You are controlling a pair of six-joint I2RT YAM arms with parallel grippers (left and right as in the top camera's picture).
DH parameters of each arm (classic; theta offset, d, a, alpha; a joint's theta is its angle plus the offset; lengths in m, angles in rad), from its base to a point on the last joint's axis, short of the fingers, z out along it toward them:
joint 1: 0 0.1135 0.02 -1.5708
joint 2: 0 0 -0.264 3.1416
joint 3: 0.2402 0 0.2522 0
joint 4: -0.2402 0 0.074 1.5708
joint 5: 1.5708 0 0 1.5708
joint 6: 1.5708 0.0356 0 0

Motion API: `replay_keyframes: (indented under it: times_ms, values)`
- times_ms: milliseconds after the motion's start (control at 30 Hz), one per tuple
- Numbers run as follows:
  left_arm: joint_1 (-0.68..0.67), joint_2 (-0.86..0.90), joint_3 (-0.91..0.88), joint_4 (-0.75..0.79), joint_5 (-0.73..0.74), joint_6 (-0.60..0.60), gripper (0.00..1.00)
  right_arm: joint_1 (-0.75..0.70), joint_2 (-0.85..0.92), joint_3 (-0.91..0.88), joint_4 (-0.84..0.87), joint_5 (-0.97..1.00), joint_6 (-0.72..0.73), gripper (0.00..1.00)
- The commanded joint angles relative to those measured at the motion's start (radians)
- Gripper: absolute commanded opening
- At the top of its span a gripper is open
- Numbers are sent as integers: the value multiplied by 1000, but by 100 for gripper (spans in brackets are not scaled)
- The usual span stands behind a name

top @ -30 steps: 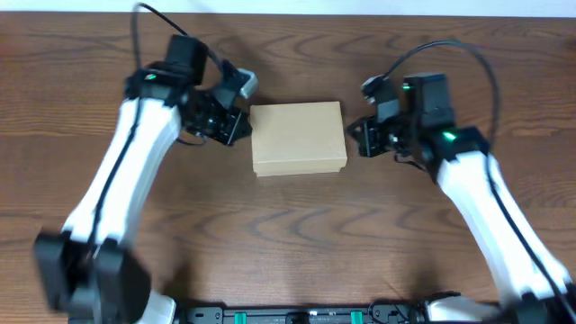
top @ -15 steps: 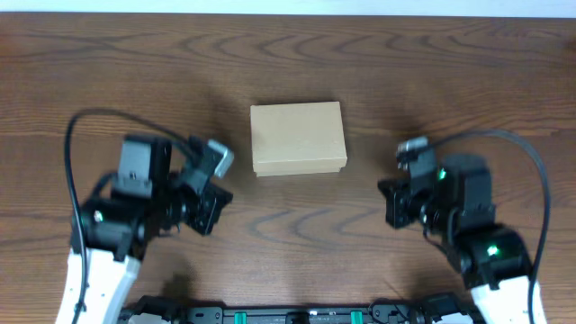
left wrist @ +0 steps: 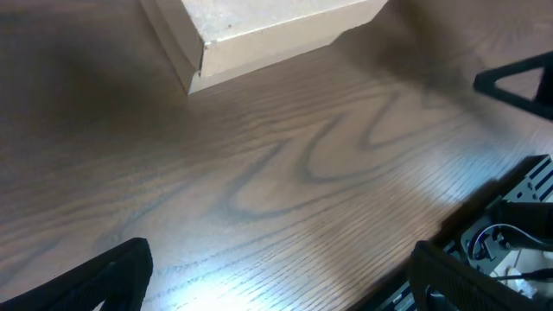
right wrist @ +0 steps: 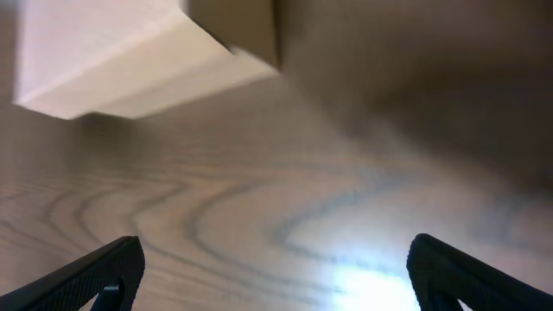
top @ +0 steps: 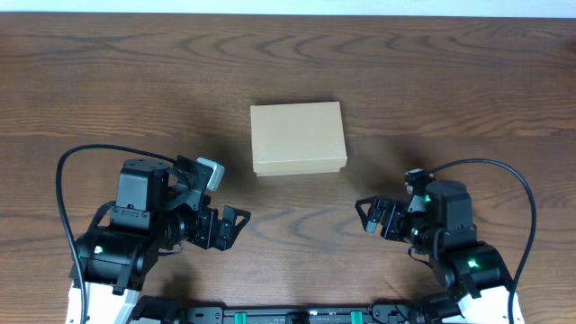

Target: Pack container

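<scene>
The container (top: 298, 137) is a tan cardboard box lying flat in the middle of the table with its lid down. My left gripper (top: 234, 225) hangs open near the front edge, down and left of the box, with nothing between its fingers. My right gripper (top: 367, 216) is open too, down and right of the box, and holds nothing. In the left wrist view the container (left wrist: 259, 30) shows at the top, far beyond the gripper (left wrist: 281, 278). The right wrist view has the container (right wrist: 130, 60) at upper left, well ahead of the gripper (right wrist: 276, 276).
The wooden table (top: 432, 72) spreads to every side of the box. A black rail with cables (left wrist: 510, 225) runs along the table's front edge. A black finger of the other arm (left wrist: 518, 78) shows at the right of the left wrist view.
Both arms have pulled back from the box's sides toward the front edge of the table. Both grippers, shut before, now stand open. The box has not moved.
</scene>
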Motion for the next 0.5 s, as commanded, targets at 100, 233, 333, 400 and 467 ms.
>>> replay_keyframes:
  times_ms: [100,233,333,400,467]
  values:
    - [2,1,-1,-3,-4,-25,95,6,29,-5,-19,6,74,99]
    - [2,-7,-1,-32,-49,-25,96,6,41,-5,-19,5,74,99]
    - [2,-48,-1,-40,-139,-24,95,6,43,-5,-19,5,74,99]
    - [8,-99,-2,-19,-208,-25,95,6,42,-5,-19,5,74,99]
    - [29,-166,-5,14,-298,-26,95,6,42,-5,-19,5,74,99]
